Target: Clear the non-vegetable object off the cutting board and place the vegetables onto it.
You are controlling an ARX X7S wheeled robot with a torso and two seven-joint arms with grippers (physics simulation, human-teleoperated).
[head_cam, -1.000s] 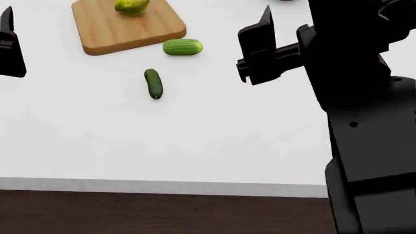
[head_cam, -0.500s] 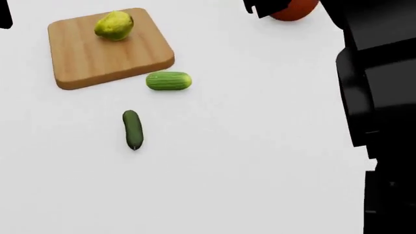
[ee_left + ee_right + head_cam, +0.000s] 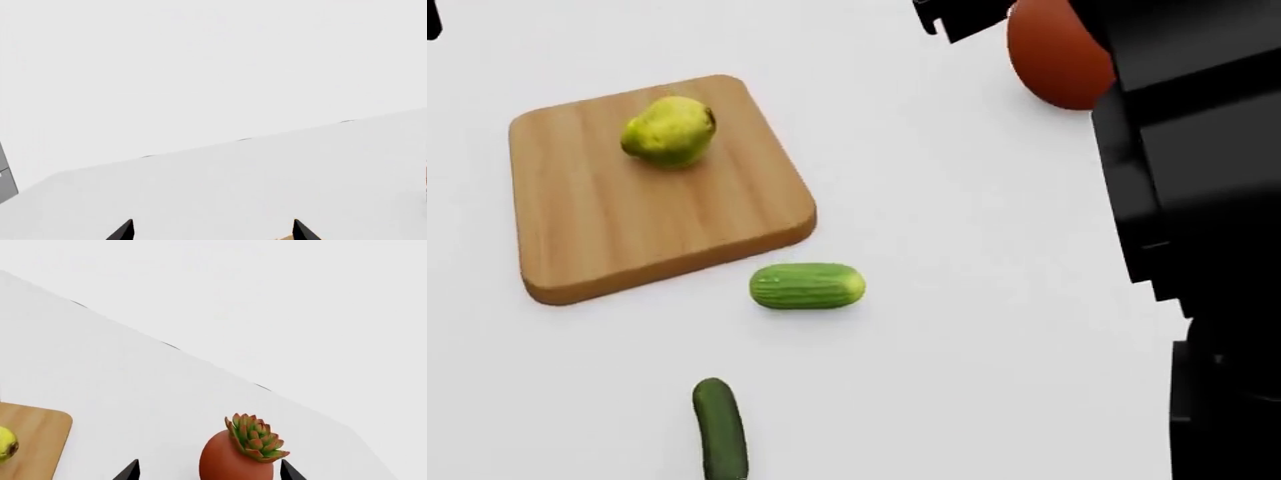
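Note:
The yellow-green pear (image 3: 669, 130) rests on the far part of the wooden cutting board (image 3: 627, 230). Off the board's near right corner lies the plump light-green cucumber (image 3: 807, 286); the slim dark cucumber (image 3: 721, 432) is nearer, cut by the frame edge. In the right wrist view my right gripper (image 3: 210, 472) is open and holds nothing, with the board (image 3: 33, 440) and pear (image 3: 5, 442) off to one side. My left gripper (image 3: 212, 232) is open over bare white table, a sliver of board (image 3: 287, 238) by one fingertip.
A red-brown pot (image 3: 1057, 55) with a succulent (image 3: 255, 436) stands at the far right, just beyond my right gripper's open fingers. My black right arm (image 3: 1201, 200) fills the right side of the head view. The table's far edge (image 3: 243, 139) meets a pale wall.
The head view has shifted, so board, pear and cucumbers sit lower and larger in frame. My right gripper has risen to the top edge, near the pot.

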